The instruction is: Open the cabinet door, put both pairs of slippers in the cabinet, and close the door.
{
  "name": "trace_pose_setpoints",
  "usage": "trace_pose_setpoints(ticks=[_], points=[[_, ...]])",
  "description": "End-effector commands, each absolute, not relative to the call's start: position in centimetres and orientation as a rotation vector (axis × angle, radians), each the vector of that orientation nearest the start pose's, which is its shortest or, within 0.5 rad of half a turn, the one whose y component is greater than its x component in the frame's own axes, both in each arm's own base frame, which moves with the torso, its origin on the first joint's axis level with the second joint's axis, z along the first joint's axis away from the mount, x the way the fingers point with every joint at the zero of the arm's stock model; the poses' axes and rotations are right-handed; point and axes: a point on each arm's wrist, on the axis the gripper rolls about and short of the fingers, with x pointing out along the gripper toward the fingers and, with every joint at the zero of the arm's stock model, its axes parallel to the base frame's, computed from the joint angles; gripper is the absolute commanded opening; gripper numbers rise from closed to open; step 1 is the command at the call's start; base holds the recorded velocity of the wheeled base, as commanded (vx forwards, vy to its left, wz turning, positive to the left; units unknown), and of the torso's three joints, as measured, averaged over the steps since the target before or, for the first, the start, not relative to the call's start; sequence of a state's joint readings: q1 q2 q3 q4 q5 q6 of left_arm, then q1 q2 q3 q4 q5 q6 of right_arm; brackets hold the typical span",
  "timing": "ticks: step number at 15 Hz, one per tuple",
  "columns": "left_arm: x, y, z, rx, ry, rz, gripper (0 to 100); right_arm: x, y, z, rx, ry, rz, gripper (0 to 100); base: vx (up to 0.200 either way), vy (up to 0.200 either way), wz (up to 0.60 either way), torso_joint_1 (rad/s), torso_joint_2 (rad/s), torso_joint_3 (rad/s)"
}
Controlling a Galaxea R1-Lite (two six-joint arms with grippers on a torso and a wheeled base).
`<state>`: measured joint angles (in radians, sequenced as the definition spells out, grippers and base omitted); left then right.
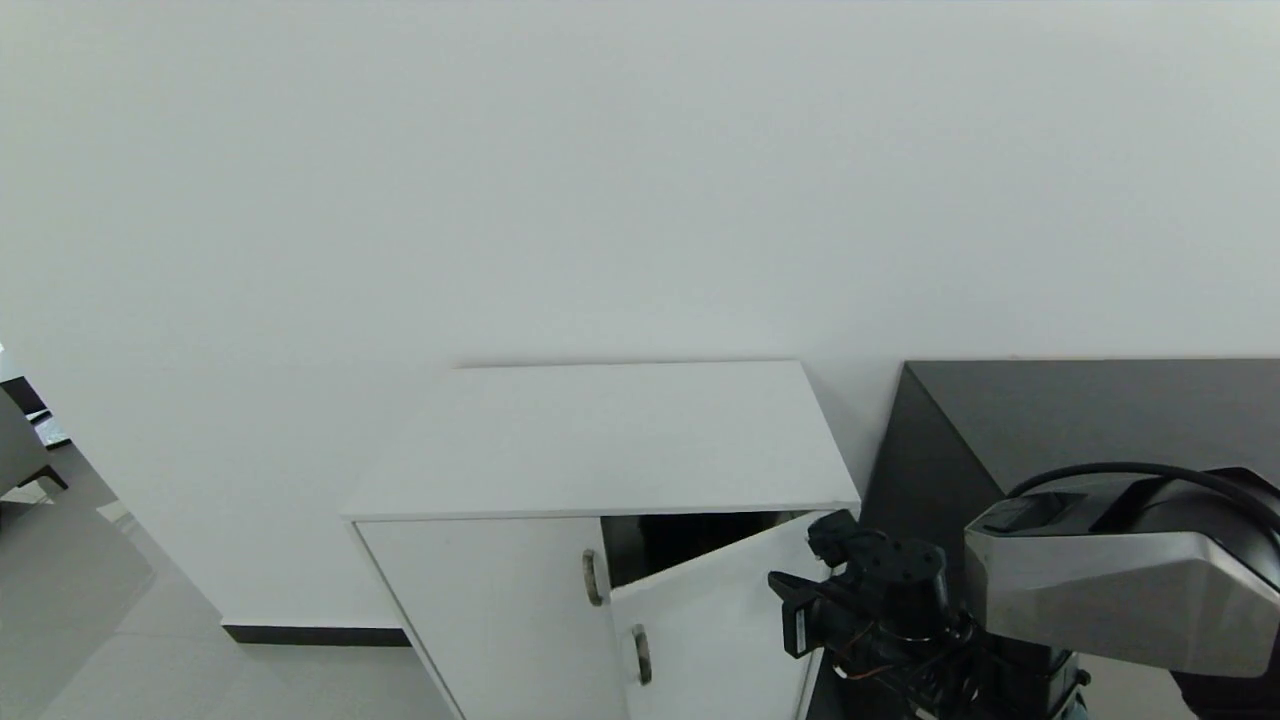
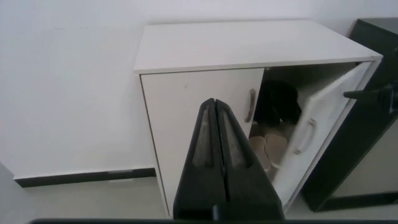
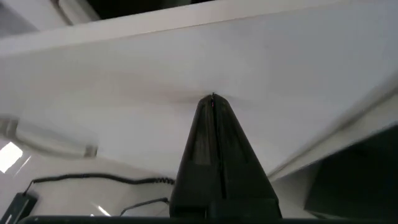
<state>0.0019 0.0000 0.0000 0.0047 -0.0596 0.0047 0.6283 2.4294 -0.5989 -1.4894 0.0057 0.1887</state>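
Observation:
The white cabinet (image 1: 600, 440) stands against the wall. Its left door (image 1: 480, 600) is shut and its right door (image 1: 710, 620) hangs partly open. Inside, a pale pair of slippers (image 2: 268, 148) lies low, with a dark pair (image 2: 278, 102) above it. My right gripper (image 1: 822, 530) is shut, its tip against the outer face of the open door (image 3: 124, 68) near the top, toward the hinge side. The same right gripper (image 2: 372, 95) shows past the door's edge in the left wrist view. My left gripper (image 2: 215, 102) is shut on nothing and held back from the cabinet's front.
A tall black cabinet (image 1: 1050, 420) stands close on the right of the white one, right behind the open door. Both doors carry metal handles (image 1: 592, 578) near the middle seam. Bare floor (image 1: 150, 660) lies to the left, with chair legs (image 1: 30, 470) at the far left.

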Motion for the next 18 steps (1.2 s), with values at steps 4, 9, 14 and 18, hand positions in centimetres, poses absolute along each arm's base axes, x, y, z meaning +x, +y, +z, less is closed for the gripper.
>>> trace_pose_setpoints(ticks=[4, 9, 14, 18], points=[[-2.27, -0.14, 7.5, 0.004, 0.006, -0.058, 0, 28.49, 20.68, -2.99, 0.072, 0.395, 0.592, 0, 0.0, 0.0, 0.0, 0.0, 0.0, 0.0], [-2.27, -0.14, 7.5, 0.004, 0.006, -0.058, 0, 28.43, 20.7, -3.01, 0.072, 0.396, 0.594, 0, 0.0, 0.0, 0.0, 0.0, 0.0, 0.0], [-2.27, -0.14, 7.5, 0.004, 0.006, -0.058, 0, 28.72, 20.84, -3.08, 0.078, 0.383, 0.592, 0, 0.0, 0.0, 0.0, 0.0, 0.0, 0.0], [-2.27, -0.14, 7.5, 0.004, 0.006, -0.058, 0, 29.25, 21.09, -3.33, 0.074, 0.381, 0.568, 0, 0.0, 0.0, 0.0, 0.0, 0.0, 0.0]])
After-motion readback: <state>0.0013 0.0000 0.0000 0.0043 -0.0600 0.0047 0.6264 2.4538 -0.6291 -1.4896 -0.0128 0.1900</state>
